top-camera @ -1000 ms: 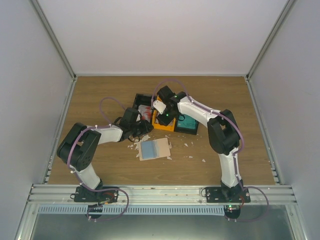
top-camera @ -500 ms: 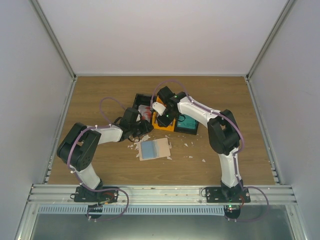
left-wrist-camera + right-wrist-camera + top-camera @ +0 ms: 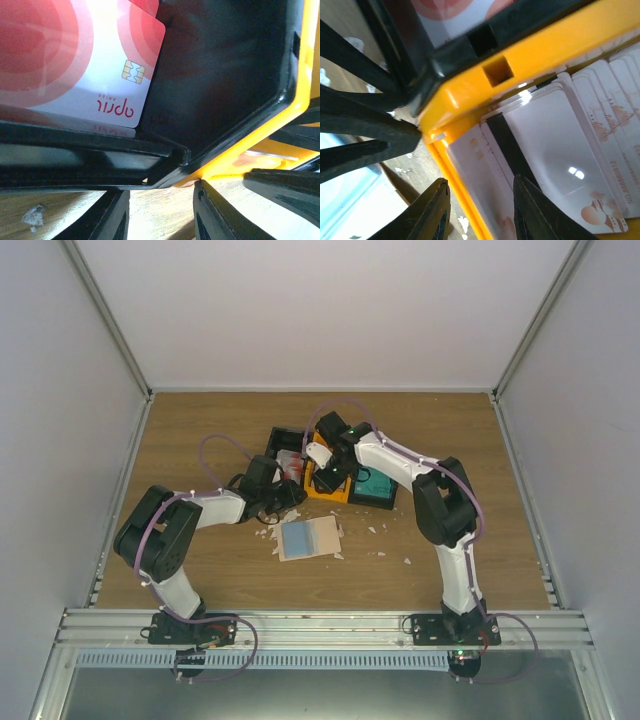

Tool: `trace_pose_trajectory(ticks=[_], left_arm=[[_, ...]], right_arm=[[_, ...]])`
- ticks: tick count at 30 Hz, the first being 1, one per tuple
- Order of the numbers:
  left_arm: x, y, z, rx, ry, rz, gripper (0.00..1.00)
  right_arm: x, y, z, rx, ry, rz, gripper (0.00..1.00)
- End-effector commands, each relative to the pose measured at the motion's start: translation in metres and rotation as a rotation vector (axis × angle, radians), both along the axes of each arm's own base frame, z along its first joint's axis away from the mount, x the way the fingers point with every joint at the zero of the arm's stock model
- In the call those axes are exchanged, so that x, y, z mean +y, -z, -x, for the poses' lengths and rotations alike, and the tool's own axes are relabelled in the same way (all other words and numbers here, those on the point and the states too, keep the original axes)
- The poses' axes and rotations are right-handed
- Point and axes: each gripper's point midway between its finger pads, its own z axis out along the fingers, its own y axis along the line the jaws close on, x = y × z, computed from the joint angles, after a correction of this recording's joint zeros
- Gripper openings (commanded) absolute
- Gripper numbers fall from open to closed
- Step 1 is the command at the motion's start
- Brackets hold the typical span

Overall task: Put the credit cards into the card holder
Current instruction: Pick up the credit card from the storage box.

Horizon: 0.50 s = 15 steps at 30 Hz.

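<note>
The card holder (image 3: 322, 537) lies open and flat on the table, with its left half pale blue. Red-and-white credit cards (image 3: 95, 65) lie in the black bin (image 3: 225, 75). Pale credit cards (image 3: 555, 150) fill the orange bin (image 3: 520, 55). My left gripper (image 3: 160, 210) is open at the black bin's near corner, with only bare table between its fingers. My right gripper (image 3: 480, 210) is open astride the orange bin's near wall, one finger outside and one over the pale cards. In the top view it (image 3: 325, 476) hangs over that bin.
The black bin (image 3: 283, 439) and orange bin (image 3: 330, 494) are joined, with a dark bin of teal cards (image 3: 376, 486) to their right. White scraps (image 3: 268, 534) lie scattered around the card holder. The left gripper's fingers (image 3: 355, 130) show beside the orange bin's corner.
The right wrist has shifted slightly over the orange bin and its jaws stand a little wider. The left arm has not moved.
</note>
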Motion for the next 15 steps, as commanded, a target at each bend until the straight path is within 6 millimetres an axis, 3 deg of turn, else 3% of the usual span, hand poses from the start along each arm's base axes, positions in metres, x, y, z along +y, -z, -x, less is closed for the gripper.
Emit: trace_pose_trajectory(ticks=[1, 5, 10, 15], left_arm=[[-0.001, -0.012, -0.02, -0.087, -0.018, -0.003, 0.37], [-0.001, -0.011, -0.019, -0.084, -0.016, -0.003, 0.37], [-0.001, -0.011, -0.019, -0.083, -0.015, -0.003, 0.37], [-0.001, -0.012, -0.019, -0.085, -0.015, -0.002, 0.37]], right_arm=[[-0.004, 0.025, 0.004, 0.062, 0.013, 0.034, 0.36], [-0.001, 0.02, 0.01, 0.083, -0.009, 0.003, 0.36], [0.005, -0.001, 0.009, 0.047, -0.018, -0.05, 0.37], [-0.004, 0.01, 0.003, 0.025, -0.002, 0.007, 0.32]])
